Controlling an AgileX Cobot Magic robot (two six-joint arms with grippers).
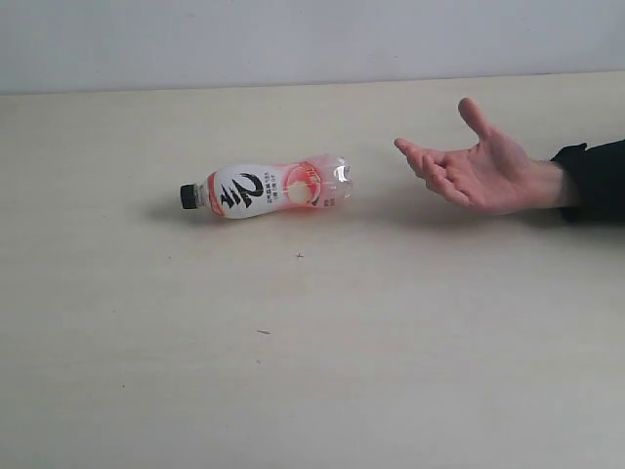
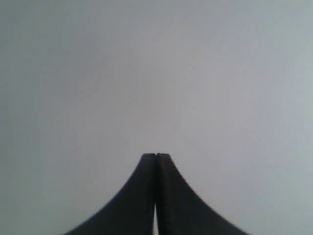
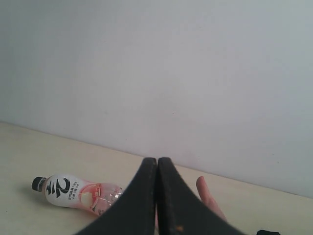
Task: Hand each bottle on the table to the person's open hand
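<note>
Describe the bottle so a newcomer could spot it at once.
On the pale beige table, look just left of the person's open hand, which reaches in from the right of the exterior view. A clear bottle lies there on its side, black cap pointing away from the hand. It is the only bottle in view, with a pink-white label and bold black lettering.

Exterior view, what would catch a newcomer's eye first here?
A pink-white bottle lies on its side on the table, black cap pointing left. To its right, apart from it, an open hand is held palm up. Neither gripper shows in this view; the wrist views show the left gripper and right gripper shut.
</note>
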